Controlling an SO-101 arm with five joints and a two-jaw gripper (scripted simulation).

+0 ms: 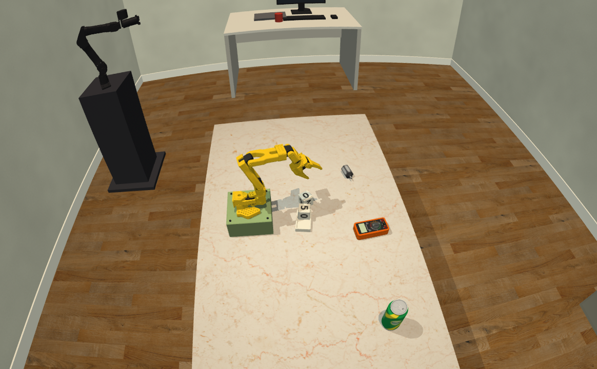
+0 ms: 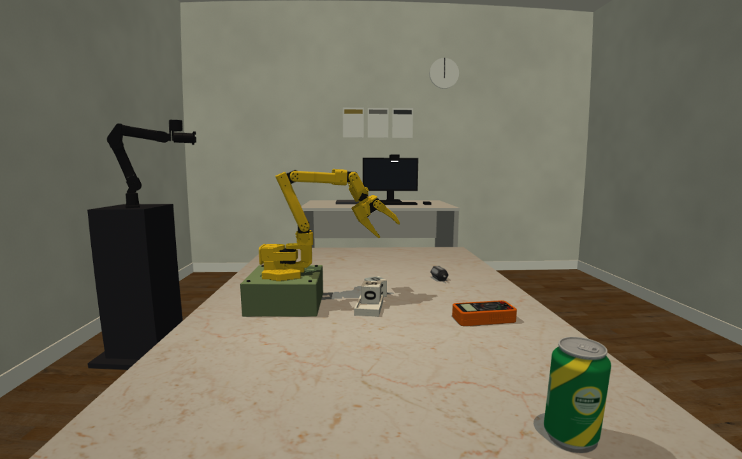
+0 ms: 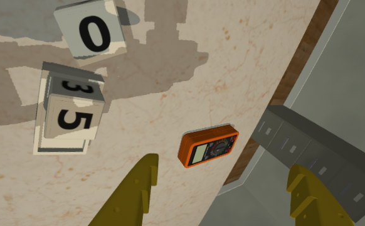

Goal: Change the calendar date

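One white cube (image 1: 304,211) (image 2: 371,294) (image 3: 74,117) sits in the white tray (image 1: 303,226) (image 2: 366,312) (image 3: 60,152). It has a 5 on top, lying sideways in the wrist view, a 0 towards the top and exterior views and a 3 on the opposite side. The other cube (image 1: 305,196) (image 2: 384,287) (image 3: 91,34) is outside the tray, beyond its far end and turned at an angle to it, with a 0 on top. The side facing the robot and the month's name are hidden. My gripper (image 1: 314,172) (image 2: 388,229) (image 3: 223,160) is open and empty, high above the table beyond the cubes.
The arm's green base (image 1: 250,228) (image 2: 282,299) stands left of the tray. An orange multimeter (image 1: 371,228) (image 2: 484,313) (image 3: 212,147) lies to the right. A small dark motor (image 1: 346,171) (image 2: 439,273) lies at the back right, and a green can (image 1: 394,314) (image 2: 576,393) stands near the top and exterior views.
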